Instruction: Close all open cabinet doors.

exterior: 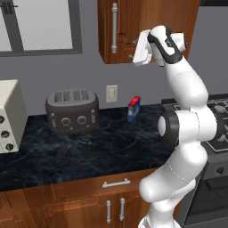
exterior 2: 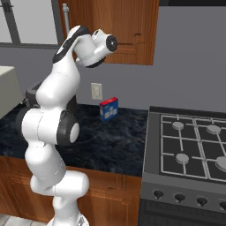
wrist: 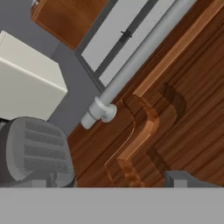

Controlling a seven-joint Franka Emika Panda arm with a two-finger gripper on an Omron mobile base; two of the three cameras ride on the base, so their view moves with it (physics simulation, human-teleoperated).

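Up high, white two-finger gripper (exterior: pixel 133 50) raised to the lower part of the reddish-brown raised-panel wooden cabinet door (exterior: pixel 138 18), just beside the long brushed-silver bar handle (exterior: pixel 115 27) on the door's left edge. Jaws spread wide, holding nothing; in the hand view one light grey fingertip (wrist: pixel 178 178) sits right against the carved panel, the handle's lower mount (wrist: pixel 99 111) close above it.

Door mounted on the wall above the black marbled counter (exterior: pixel 89 147), over the small red-and-blue box (exterior: pixel 133 108) and to the upper right of the dark grey four-slot toaster (exterior: pixel 72 111). From both base views the door looks nearly flush with its cabinet; whether a slight gap remains cannot be told.

Probably the last push of a closing motion. To do it well: press flat on the panel face near the handle side, far from the hinge, for best leverage. Keep the jaws open and off the bar, so nothing snags. Push straight toward the wall, slowly, easing off once the door seats, to avoid a bounce back. Keep the elbow clear of the grey gas stove (exterior 2: pixel 190 145) and the cream toaster oven (exterior: pixel 10 116) when backing away, then check for other doors ajar.
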